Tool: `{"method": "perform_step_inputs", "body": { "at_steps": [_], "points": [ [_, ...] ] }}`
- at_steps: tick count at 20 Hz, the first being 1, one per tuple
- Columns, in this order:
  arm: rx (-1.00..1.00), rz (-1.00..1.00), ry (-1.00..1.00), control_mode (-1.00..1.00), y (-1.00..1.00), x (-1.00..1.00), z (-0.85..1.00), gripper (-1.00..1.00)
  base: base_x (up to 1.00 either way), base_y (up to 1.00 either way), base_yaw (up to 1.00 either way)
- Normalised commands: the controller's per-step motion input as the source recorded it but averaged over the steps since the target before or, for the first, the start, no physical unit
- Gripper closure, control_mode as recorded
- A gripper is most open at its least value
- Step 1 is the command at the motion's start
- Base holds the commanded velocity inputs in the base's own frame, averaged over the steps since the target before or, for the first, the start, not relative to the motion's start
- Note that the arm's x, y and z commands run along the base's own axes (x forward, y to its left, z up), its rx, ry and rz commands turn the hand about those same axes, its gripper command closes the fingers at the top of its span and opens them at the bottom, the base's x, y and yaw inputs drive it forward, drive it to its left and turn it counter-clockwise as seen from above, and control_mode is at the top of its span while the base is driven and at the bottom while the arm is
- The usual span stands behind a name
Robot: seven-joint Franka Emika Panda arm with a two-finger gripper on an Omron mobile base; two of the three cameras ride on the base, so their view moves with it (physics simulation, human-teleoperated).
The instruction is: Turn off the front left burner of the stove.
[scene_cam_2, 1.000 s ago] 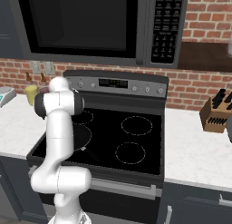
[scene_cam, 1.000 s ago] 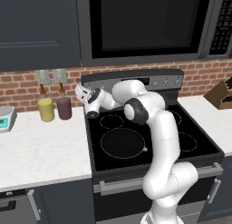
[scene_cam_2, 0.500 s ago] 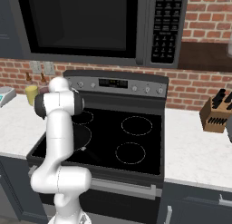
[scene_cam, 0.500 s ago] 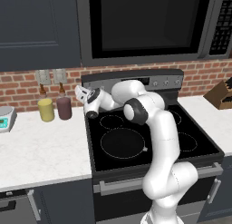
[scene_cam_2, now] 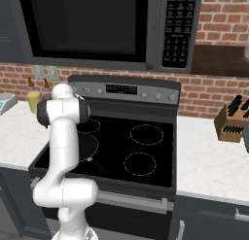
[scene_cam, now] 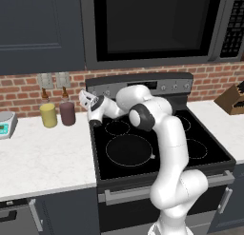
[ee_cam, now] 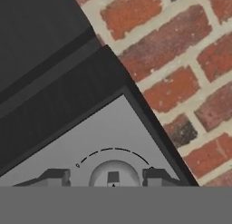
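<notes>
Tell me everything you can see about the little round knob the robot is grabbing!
The knob is a small, round, grey, smooth dome with a raised square nub and a tiny pointer mark. It sits at the end of the stove's grey control panel, under a thin black arc. The dark fingers stand close on either side of it. Behind the panel's end is red brick wall.

- We see the stove set between two stretches of desk, with the microwave above it.
- The front left burner lies nearest the stove's front left corner.
- The knob panel stands at the stove's back edge, before the brick wall.
- Our claw sits at the panel's left end, one finger on each side of a knob.
- Two jars stand on the left desk beside the stove; a scale lies further left.
- A knife block stands on the right desk.
</notes>
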Motion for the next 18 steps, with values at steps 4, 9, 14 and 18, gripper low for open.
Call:
{"method": "perform_step_inputs", "body": {
  "at_steps": [4,9,14,18],
  "points": [
    [0.00,0.00,-0.04,-1.00,-0.10,0.01,-0.01,1.00,0.00,0.00,0.00],
    [0.08,0.00,0.00,-1.00,-0.18,-0.01,0.00,1.00,0.00,0.00,0.00],
    [0.12,0.00,0.00,-1.00,-0.02,0.05,0.02,1.00,0.00,0.00,0.00],
    [0.13,0.00,0.00,-1.00,0.00,0.10,0.00,1.00,0.00,0.00,0.00]
  ]
}}
